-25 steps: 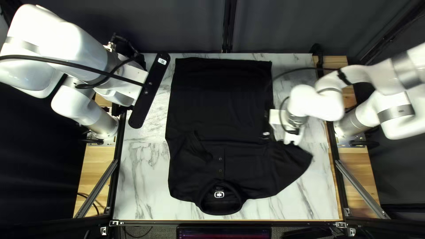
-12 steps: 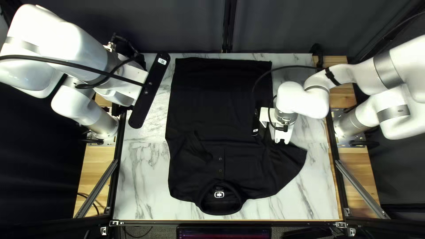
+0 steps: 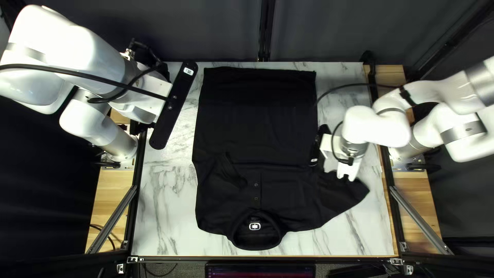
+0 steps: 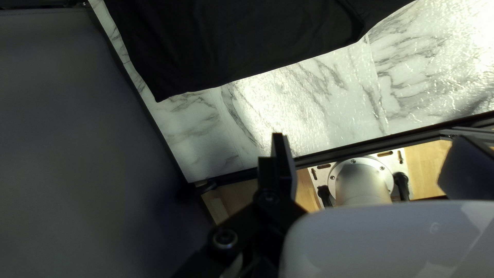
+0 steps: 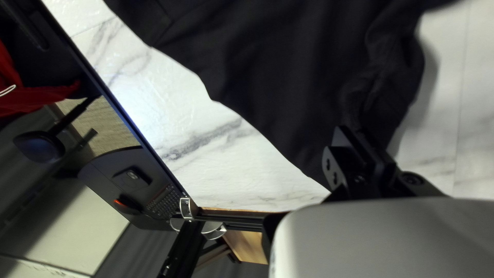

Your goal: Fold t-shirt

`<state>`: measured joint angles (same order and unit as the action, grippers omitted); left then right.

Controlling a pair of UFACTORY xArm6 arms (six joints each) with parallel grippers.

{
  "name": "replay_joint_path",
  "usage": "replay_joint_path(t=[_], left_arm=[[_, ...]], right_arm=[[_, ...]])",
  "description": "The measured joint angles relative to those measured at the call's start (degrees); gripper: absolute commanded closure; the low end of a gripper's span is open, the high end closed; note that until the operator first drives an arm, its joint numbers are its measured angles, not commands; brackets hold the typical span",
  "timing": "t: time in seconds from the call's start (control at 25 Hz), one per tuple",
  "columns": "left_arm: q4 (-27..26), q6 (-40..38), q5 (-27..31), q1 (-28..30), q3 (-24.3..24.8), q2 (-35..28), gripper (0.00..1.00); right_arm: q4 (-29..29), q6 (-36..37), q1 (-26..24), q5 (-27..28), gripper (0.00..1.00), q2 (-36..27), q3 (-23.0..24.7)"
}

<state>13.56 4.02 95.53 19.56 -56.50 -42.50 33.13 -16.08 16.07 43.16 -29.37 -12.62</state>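
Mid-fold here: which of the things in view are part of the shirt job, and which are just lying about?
In the job:
- black shirt
- its sleeve
- right gripper, fingers shut on that sleeve

Lying about:
- laptop at the near edge of the table
- red cloth beyond it

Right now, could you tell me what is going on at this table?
A black shirt lies flat on the table, collar toward the near edge. The right gripper is shut on the sleeve at the right of the top left view, where the cloth is bunched up and not yet folded in. The left gripper is shut and empty, parked near the far left corner.
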Motion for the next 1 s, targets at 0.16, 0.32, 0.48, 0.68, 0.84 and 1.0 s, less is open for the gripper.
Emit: replay_joint_path(t=[0.16,0.32,0.48,0.68,0.84,1.0], left_arm=[[0.0,0.0,0.0,0.0,0.0,0.0,0.00],[0.0,0.0,0.0,0.0,0.0,0.0,0.00],[0.0,0.0,0.0,0.0,0.0,0.0,0.00],[0.0,0.0,0.0,0.0,0.0,0.0,0.00],[0.0,0.0,0.0,0.0,0.0,0.0,0.00],[0.0,0.0,0.0,0.0,0.0,0.0,0.00]], right_arm=[[-1.2,-7.2,2.0,-0.5,1.00,-7.3,3.5],[-2.7,-11.2,3.3,-1.2,1.00,-10.1,4.7],[-2.7,-11.3,3.4,-1.8,1.00,-9.6,4.4],[-2.7,-11.3,3.4,-1.8,1.00,-9.6,4.4],[-2.8,-10.1,3.1,-2.2,1.00,-8.7,3.8],[-4.1,-8.5,2.4,-5.2,1.00,-5.5,1.7]])
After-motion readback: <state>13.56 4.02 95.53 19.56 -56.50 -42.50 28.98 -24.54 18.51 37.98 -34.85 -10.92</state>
